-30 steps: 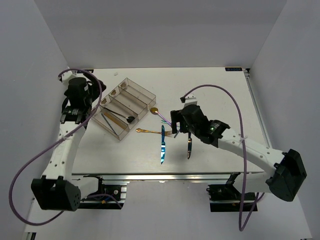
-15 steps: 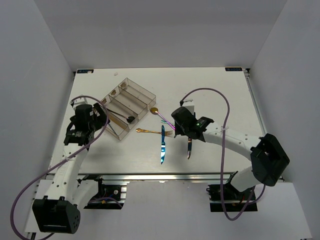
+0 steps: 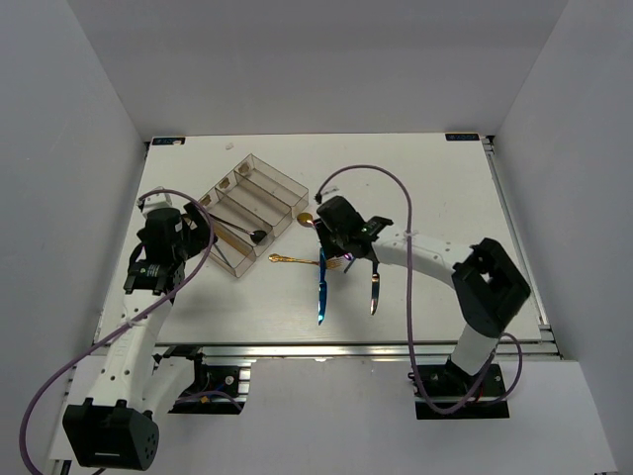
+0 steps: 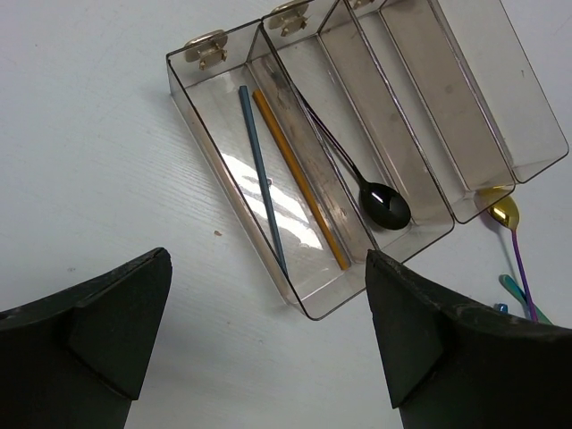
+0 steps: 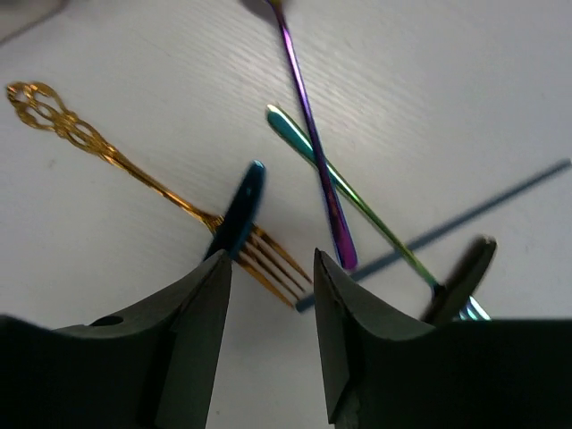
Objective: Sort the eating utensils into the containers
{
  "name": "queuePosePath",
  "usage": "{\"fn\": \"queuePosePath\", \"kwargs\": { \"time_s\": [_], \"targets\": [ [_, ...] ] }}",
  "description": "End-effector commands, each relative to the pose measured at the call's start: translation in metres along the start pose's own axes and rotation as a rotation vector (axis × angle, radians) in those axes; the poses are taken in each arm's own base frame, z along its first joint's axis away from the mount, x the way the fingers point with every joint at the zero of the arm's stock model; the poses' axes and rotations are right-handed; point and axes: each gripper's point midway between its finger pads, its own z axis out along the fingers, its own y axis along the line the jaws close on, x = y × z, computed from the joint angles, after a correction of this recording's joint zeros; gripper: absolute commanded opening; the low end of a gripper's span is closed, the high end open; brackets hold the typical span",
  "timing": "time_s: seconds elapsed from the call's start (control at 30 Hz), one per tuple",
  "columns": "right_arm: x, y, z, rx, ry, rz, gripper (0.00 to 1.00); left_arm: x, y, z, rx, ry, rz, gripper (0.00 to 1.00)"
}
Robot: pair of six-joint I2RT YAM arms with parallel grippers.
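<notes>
- Right gripper (image 5: pixel 271 264) hovers part-open astride the gold fork (image 5: pixel 134 174), nothing grasped yet
- Left gripper (image 4: pixel 268 261) hangs spread wide, empty, over the tray (image 4: pixel 402 116)
- Next: pinch the fork, lift clear of the blue knife (image 5: pixel 239 210)

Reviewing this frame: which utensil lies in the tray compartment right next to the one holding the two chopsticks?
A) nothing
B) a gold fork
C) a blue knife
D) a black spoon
D: the left wrist view shows a black spoon in the organiser tray, in the compartment beside the one holding the two chopsticks.
</notes>
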Motion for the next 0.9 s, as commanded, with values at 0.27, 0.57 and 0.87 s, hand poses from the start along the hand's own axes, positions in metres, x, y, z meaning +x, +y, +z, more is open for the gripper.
{"fn": "queuePosePath", "kwargs": {
  "time_s": [0.27,0.57,0.87],
  "targets": [
    [-0.069,0.015,0.055,-0.173,-0.008,-0.275,0.47,0.0,-0.01,0.001,0.053,0.009,0.018,0.98],
    [-0.063,0.02,0.083,-0.236,0.059,-0.365,0.47,0.002,-0.012,0.002,0.062,0.016,0.022,0.98],
    [-0.055,0.007,0.109,-0.198,0.07,-0.354,0.38,0.004,-0.014,0.004,0.068,0.026,0.027,0.98]
  ]
}}
